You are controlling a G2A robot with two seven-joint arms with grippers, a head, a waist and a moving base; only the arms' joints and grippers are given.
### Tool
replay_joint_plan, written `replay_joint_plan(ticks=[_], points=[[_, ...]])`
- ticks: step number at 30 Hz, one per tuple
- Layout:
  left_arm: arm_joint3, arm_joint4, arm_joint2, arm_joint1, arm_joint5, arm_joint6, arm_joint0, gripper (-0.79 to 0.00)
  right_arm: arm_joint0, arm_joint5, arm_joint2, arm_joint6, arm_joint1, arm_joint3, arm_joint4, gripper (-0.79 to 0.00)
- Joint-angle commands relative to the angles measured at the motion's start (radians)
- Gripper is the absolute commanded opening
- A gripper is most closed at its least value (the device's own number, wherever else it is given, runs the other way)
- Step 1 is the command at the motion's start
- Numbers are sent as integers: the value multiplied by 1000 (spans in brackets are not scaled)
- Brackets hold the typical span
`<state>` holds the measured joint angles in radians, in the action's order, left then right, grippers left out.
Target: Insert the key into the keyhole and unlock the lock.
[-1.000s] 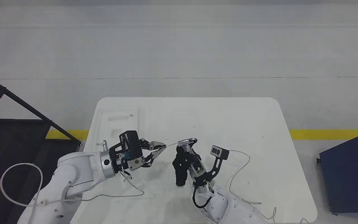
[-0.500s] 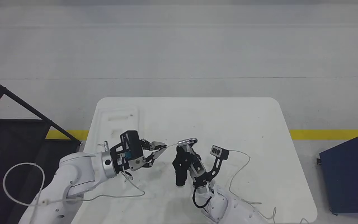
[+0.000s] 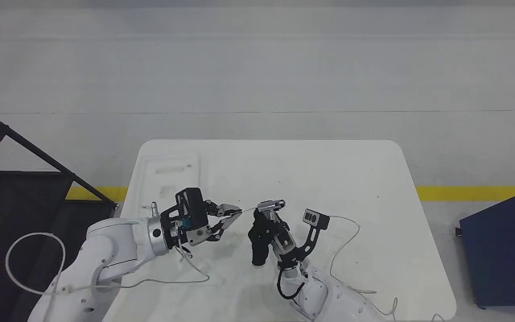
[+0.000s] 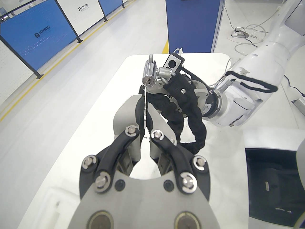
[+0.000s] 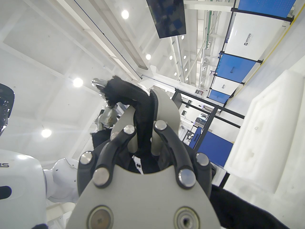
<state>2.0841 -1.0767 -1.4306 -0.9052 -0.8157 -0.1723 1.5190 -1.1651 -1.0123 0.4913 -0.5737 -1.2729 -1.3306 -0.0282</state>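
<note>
Silver key (image 4: 145,101) sat pinched between the clenched fingers of the left gripper (image 3: 229,213), held off the white table (image 3: 346,169) and pointed at the lock (image 4: 149,72). Over the last second the left gripper had crept a little to the right, closing the gap in the top view. The right arm had barely shifted. In the left wrist view the key tip was just under the keyhole (image 4: 148,81), touching or nearly touching the lock face. I could not tell which, but the blade was clearly not yet inside. Judged from that, the approach was almost done and insertion hadn't started; a small lift to line up seemed needed before pushing and turning. The right gripper (image 5: 145,113) was clamped on the lock's black fabric sleeve (image 4: 190,110), holding the lock in the air with the keyhole facing the key. Containers: a white foam tray (image 3: 169,173) lay on the table's far left corner, its recesses too faint to tell any contents. A blue cabinet (image 3: 489,249) stood on the floor to the right, shut, so its contents were hidden.
</note>
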Motion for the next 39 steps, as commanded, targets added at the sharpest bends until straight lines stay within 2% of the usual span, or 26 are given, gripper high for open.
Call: replay_joint_plan(ticks=[1,23,39], points=[[1,0,-2,0,2,0,-1,-785,0,0,0,0,0,0,0,-785],[21,-13,0,0,-4,-6,4,-785,0,0,0,0,0,0,0,-785],[17,9,21,-1,-13,-54,-47,-785,0,0,0,0,0,0,0,-785]])
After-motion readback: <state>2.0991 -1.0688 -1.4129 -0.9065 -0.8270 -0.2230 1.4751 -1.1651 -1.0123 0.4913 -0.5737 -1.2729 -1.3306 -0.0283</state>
